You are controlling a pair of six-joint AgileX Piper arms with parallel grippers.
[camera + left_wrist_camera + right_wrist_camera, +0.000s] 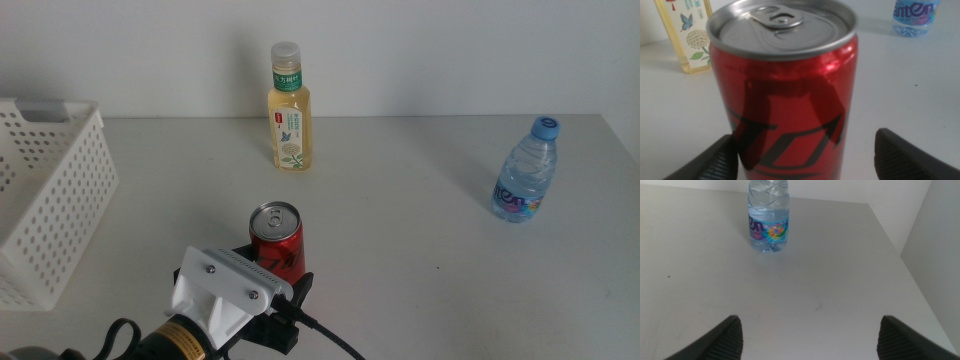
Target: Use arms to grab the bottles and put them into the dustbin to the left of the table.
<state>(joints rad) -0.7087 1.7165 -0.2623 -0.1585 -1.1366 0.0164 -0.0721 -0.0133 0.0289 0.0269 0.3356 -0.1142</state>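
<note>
Red soda can (pixel 275 238) stands upright on the table (pixel 400 270), near the front edge, centre-left. We see the left gripper (pixel 262 268) coming in low from the bottom of the middle view, white wrist housing (pixel 222 292) and black cable (pixel 330 340) behind it, pointed straight at the can. Left wrist view shows the red soda can (pixel 785 95) filling the gap between the spread jaws: one jaw sits right at the can's side, the other stands clear of it, so nothing is clamped. Middle view partly hides the jaws behind the housing.

Right arm is out of the middle view. Its wrist view shows its jaws wide apart and empty, low over the table, facing the water bottle (pixel 768 220), which stands well ahead of them.

Water bottle (pixel 526 170) stands at far right, the yellow tea bottle (pixel 287 108) at the back by the wall, directly behind the can. Dustbin (pixel 45 200) sits at the left edge, well apart from the can, with open table between them.
</note>
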